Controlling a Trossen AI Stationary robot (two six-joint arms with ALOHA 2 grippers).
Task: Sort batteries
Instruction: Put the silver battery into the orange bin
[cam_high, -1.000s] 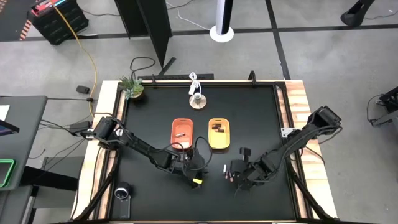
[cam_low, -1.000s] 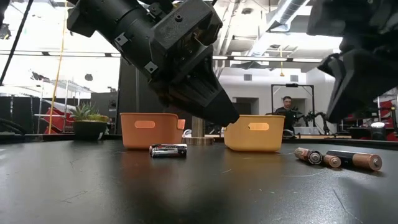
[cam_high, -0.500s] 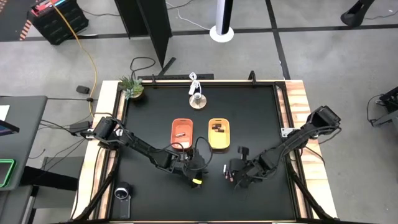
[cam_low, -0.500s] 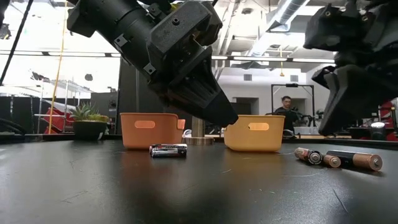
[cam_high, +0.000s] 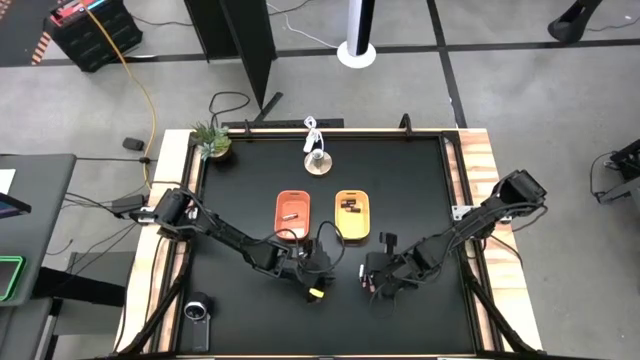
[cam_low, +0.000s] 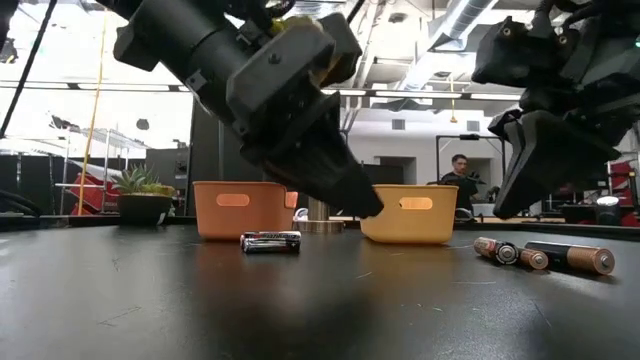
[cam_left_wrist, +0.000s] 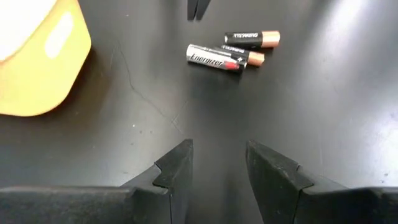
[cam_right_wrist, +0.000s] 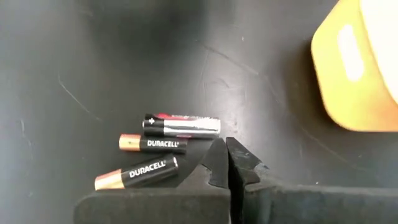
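Note:
Three batteries lie side by side on the black table: a silver-and-black one (cam_right_wrist: 182, 126) and two dark copper-ended ones (cam_right_wrist: 149, 143) (cam_right_wrist: 137, 172). They also show in the low view, at the right (cam_low: 545, 256). My right gripper (cam_right_wrist: 225, 155) (cam_low: 515, 200) hangs shut just above and beside them. My left gripper (cam_left_wrist: 217, 162) (cam_high: 322, 272) stands open over bare table near the yellow tray (cam_high: 352, 215), with nothing between its fingers. Another battery (cam_low: 270, 241) lies on the table in front of the orange tray (cam_high: 293, 208). One battery lies in the orange tray and dark ones in the yellow tray.
A small potted plant (cam_high: 210, 140) stands at the far left corner and a small white stand (cam_high: 317, 160) at the far middle. A round dark object (cam_high: 197, 312) sits at the near left edge. A person (cam_low: 462, 170) is in the room beyond.
My right gripper has come down and a little toward the table's left, closer to the three batteries. The batteries have stayed where they were.

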